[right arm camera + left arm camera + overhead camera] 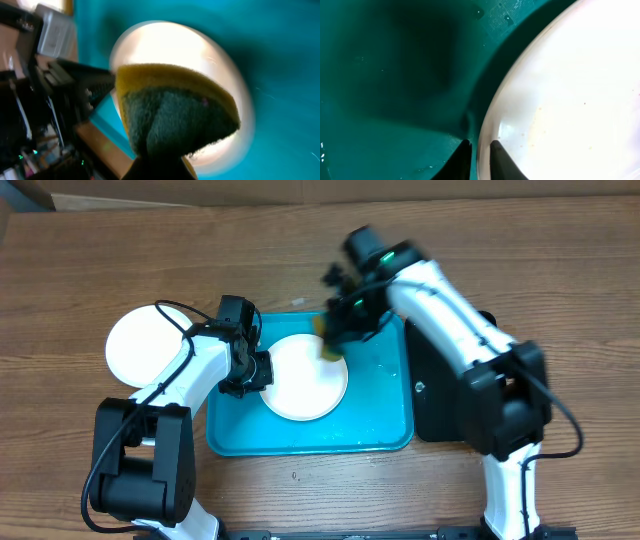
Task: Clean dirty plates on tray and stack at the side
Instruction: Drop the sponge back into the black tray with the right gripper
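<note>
— Where's the plate?
— A white plate (300, 385) lies mid-tray (380, 425). The left gripper (479, 159) straddles its rim at 9 o'clock, fingers (502, 161) narrowly apart. Clamped or not, I can't tell.
— And the right?
— The right gripper (335, 342) pinches a sponge (175, 120) in the air above the plate's 1 o'clock edge. A second plate (140, 345) sits on the table (500, 240) at the tray's 9 o'clock.

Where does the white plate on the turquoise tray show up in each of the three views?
Overhead: white plate in the centre of the turquoise tray.
Left wrist: plate fills the right half.
Right wrist: plate at centre, behind the sponge.
Shared landmark: the turquoise tray around it.
</note>
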You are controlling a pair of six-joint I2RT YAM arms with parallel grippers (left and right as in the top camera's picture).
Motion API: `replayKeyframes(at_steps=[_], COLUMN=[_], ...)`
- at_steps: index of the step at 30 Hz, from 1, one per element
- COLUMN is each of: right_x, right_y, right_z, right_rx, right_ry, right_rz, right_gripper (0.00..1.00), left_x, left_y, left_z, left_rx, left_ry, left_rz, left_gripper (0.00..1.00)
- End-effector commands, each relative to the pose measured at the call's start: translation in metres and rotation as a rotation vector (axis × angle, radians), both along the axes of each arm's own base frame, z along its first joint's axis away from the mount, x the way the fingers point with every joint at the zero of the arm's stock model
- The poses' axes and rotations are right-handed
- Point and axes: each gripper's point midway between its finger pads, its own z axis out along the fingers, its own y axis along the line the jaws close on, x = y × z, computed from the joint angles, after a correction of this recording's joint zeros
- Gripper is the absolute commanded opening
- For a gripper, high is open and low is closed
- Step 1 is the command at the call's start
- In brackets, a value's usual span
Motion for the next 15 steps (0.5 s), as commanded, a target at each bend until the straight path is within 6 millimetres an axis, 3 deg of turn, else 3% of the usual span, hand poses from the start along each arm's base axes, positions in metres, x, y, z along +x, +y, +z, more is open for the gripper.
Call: replayKeyframes(at_steps=[1, 4, 9, 15], right_x=[0.016, 0.012, 0.005, -0.007], right_y=[-0.062, -0.126, -0.205, -0.229], right_z=[0.013, 0.000, -0.022, -0.054], right_rx=[-0.130, -0.324, -0.558, -0.631], right_ry=[-0.035, 0.033, 0.115, 0.158], right_rz=[-0.053, -0.127, -0.259, -0.271], right_gripper=[0.04, 0.04, 0.04, 0.04], left_x=[0.002, 0.003, 0.010, 0.012], left_y=[-0.002, -0.002, -0.004, -0.004], left_z=[0.000, 0.000, 0.001, 0.001], left_rx=[0.006, 0.005, 0.000, 0.000], left_ry=[-0.002, -0.009, -0.036, -0.043], left_rz=[-0.006, -0.006, -0.006, -0.006], left_gripper=[0.20, 0.29, 0.34, 0.36])
